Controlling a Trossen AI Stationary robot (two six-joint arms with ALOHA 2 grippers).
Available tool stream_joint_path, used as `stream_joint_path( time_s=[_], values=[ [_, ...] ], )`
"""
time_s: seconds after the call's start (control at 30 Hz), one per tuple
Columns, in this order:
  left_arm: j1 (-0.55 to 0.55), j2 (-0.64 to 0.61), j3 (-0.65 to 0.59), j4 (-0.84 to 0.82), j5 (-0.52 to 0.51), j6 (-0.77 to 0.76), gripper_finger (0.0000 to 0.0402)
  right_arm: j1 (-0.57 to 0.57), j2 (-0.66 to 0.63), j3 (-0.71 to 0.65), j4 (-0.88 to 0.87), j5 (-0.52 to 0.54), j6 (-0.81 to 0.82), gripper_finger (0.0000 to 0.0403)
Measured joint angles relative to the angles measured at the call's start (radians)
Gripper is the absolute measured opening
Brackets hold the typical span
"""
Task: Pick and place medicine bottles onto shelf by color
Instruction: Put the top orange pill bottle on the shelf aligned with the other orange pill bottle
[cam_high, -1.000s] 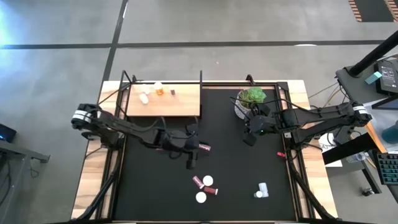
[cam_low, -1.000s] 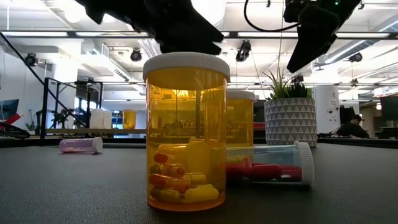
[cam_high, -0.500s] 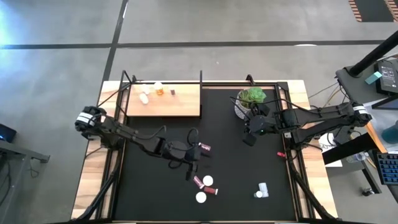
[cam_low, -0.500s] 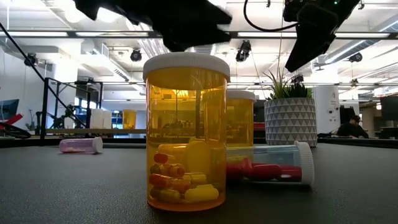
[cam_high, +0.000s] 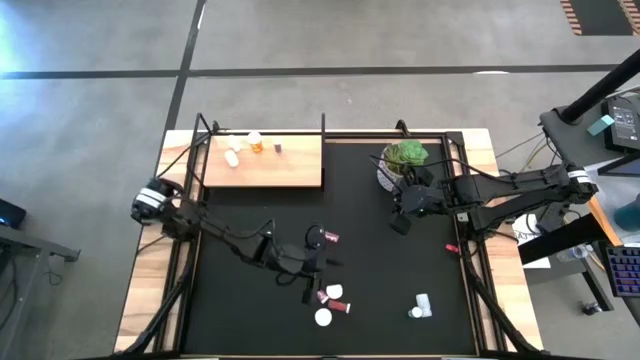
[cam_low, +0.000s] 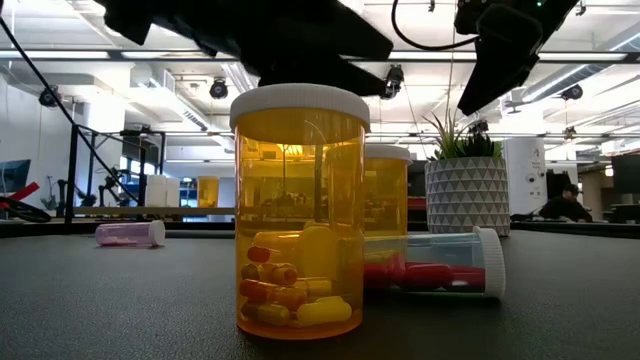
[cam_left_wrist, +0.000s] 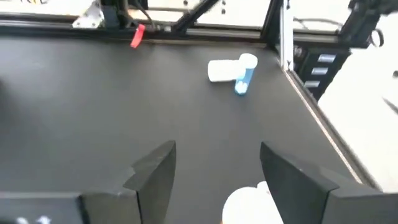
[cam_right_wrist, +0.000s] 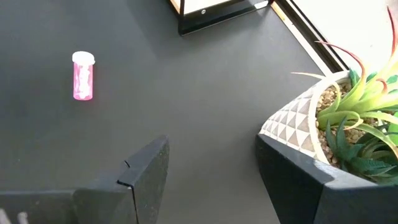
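Near the table's front stand two amber medicine bottles (cam_low: 300, 210) (cam_low: 386, 200) with white caps; a clear one holding red capsules (cam_low: 430, 266) lies on its side beside them. My left gripper (cam_high: 311, 283) hovers open just above this cluster; a white cap (cam_left_wrist: 250, 206) shows low between its fingers, untouched. A pink bottle (cam_high: 328, 238) lies mid-table. A white bottle (cam_high: 421, 305) lies near right. The wooden shelf (cam_high: 290, 170) at far left carries three bottles (cam_high: 255, 143). My right gripper (cam_high: 401, 222) hangs open by the plant pot.
A white patterned pot with a green plant (cam_high: 402, 160) stands at the far right, right beside my right gripper's finger (cam_right_wrist: 298, 180). A black frame rims the mat (cam_high: 250, 330). Bare mat lies between the pink bottle and the pot.
My left gripper has moved toward the table's near edge and a little down, away from the pink bottle and over the cluster of bottles near the front. The pink bottle has stayed where it lay.
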Motion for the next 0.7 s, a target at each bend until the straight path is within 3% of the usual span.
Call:
stream_joint_path(
  time_s=[0.5,0.7],
  values=[
    [-0.056,0.016,-0.002,-0.011,-0.049,-0.002,0.0232,0.000,0.000,0.000,0.001,0.000,0.000,0.0228],
    [-0.081,0.016,0.001,0.001,-0.088,-0.109,0.0232,0.000,0.000,0.000,0.001,0.000,0.000,0.0228]
  ],
)
